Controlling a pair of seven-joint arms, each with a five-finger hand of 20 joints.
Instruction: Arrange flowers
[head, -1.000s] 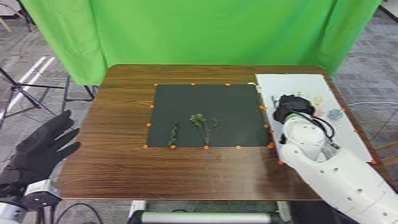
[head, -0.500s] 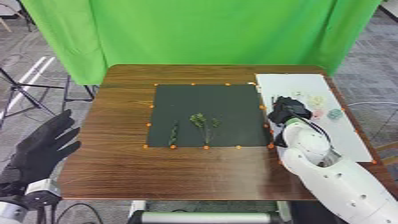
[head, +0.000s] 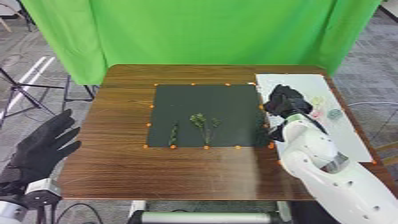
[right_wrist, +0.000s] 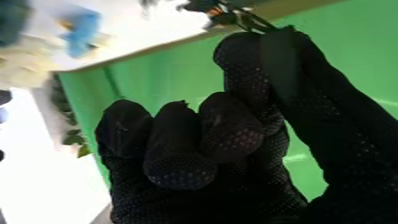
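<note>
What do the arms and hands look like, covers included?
Right arm: smooth, rounded white shells, small dark round marks, a grey section at one joint. Left arm: white, with black parts near the wrist. Left hand and right hand: black fabric gloves, finely textured, pale specks on the right one.

You can see a big green curtain (head: 213, 37) hanging behind the brown wooden worktop (head: 124, 170). Gray carpet (head: 367, 65) covers the floor around you, and a black tripod (head: 19, 90) stands on your left.
</note>
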